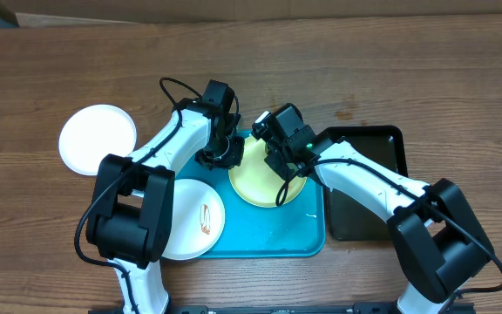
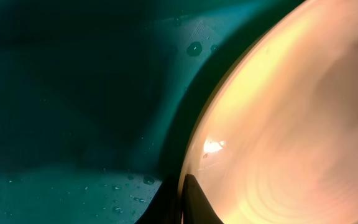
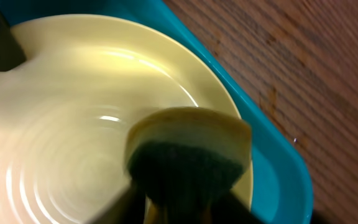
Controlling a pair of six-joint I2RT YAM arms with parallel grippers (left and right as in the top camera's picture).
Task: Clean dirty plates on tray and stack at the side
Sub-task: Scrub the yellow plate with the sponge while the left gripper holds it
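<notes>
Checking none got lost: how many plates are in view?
3. One white plate on the table, far left; one smeared white plate at the tray's left end; the lime-green plate on the tray, beneath the sponge. The arms could hide more.

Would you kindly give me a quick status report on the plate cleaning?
Left gripper at green plate rim, grip unclear. Right gripper opening at sponge over it. Nothing in the way.
</notes>
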